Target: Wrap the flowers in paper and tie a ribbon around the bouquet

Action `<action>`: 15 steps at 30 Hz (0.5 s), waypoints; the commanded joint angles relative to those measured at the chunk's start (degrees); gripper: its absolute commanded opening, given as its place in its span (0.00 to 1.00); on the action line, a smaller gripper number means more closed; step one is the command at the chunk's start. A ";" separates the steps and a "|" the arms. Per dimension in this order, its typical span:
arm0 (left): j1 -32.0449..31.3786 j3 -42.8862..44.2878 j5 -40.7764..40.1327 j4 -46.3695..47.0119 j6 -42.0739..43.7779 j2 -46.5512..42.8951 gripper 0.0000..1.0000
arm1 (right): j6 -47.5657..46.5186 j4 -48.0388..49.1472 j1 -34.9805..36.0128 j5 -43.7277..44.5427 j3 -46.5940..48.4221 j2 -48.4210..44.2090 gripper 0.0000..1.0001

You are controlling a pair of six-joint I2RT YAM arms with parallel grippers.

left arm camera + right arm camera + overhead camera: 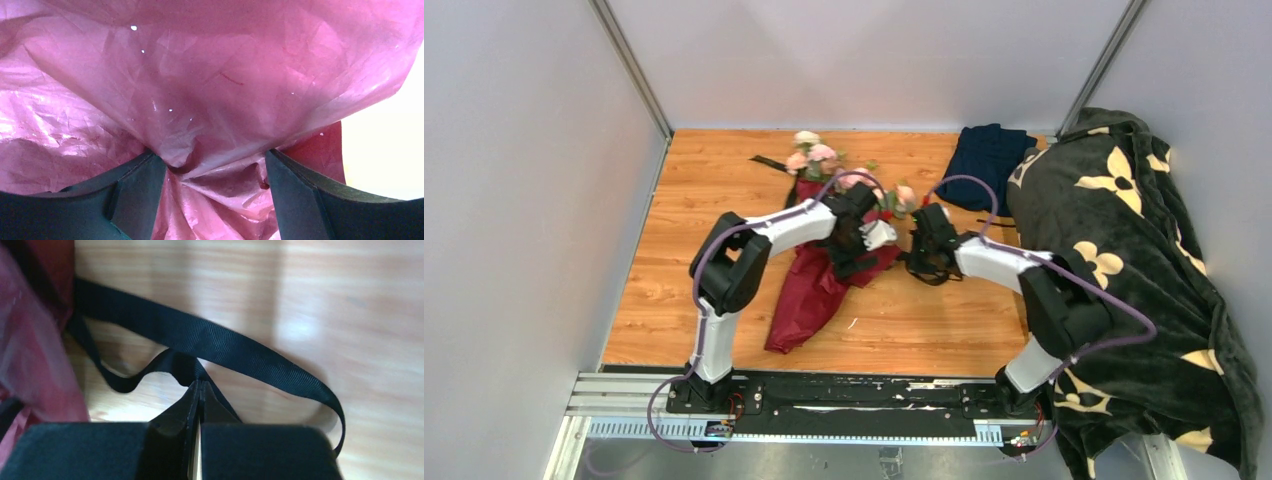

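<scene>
The burgundy paper [804, 295] lies in a long cone on the wooden table, with the flowers [816, 155] showing pink and cream at its far end. My left gripper [852, 260] sits on the middle of this bouquet. In the left wrist view its jaws stand wide apart, and crinkled paper [220, 100] fills the gap of the left gripper [216, 175] and touches both fingers. My right gripper [921, 263] is just right of the bouquet. The right gripper [200, 386] is shut on the black ribbon [225, 347], which loops over the wood towards the paper [30, 355].
A folded navy cloth [989, 152] lies at the back right. A big dark blanket with cream flower shapes [1144, 260] covers the right side. A black ribbon tail [769, 162] lies beside the blooms. Grey walls close in the table on three sides.
</scene>
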 commanded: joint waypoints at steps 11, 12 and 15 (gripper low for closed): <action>-11.98 4.76 9.88 4.51 -24.00 5.74 0.80 | -13.95 -16.68 -12.76 -12.66 -5.13 -28.64 0.18; -11.97 3.41 9.55 5.74 -24.74 5.02 0.80 | -12.53 -15.99 -12.66 -13.87 -5.30 -30.12 0.21; -12.02 -0.20 9.18 10.72 -26.23 1.86 0.81 | -3.77 -5.84 -10.98 -25.67 -11.17 -32.42 0.24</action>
